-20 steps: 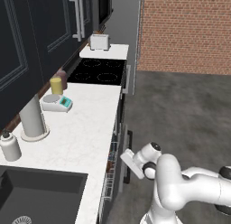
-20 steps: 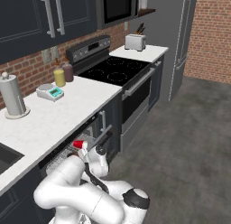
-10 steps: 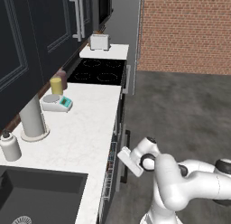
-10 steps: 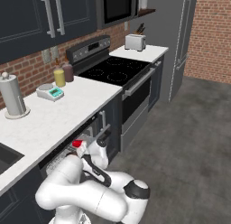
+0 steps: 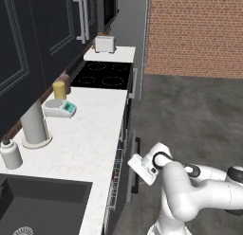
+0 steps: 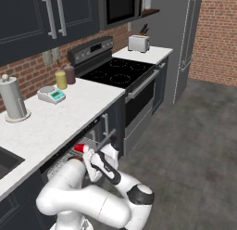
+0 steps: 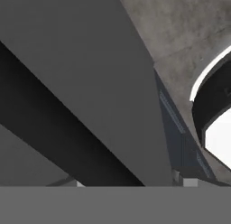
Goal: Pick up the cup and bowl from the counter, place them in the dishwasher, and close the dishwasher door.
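The red cup [image 6: 79, 148] sits in the grey wire rack [image 6: 59, 165] of the dishwasher, just under the edge of the white counter [image 6: 55, 124]. The bowl is hidden. The dark dishwasher door [image 5: 135, 164] stands steeply raised, with a narrow gap through which the rack's edge [image 5: 115, 178] shows. My gripper [image 5: 140, 167] is against the door's outer face, low beside the cabinets, and also appears beside the cup as the gripper [image 6: 94, 162]. Its fingers are hidden, so its state is unclear. Close up in the hand view, a flat dark door panel [image 7: 90, 78] crosses diagonally.
On the counter stand a paper towel roll [image 5: 34, 125], a white bottle [image 5: 10, 153], a white-and-teal scale [image 5: 59, 107] and a yellow jar [image 5: 59, 90]. A sink [image 5: 40, 205] lies near, the black stove [image 5: 104, 74] and toaster [image 5: 106, 43] beyond. Grey floor [image 5: 190, 115] opens to the right.
My arm's wrist has turned slightly while the hand stays low at the door. The door stands slightly further open. The cup has not moved.
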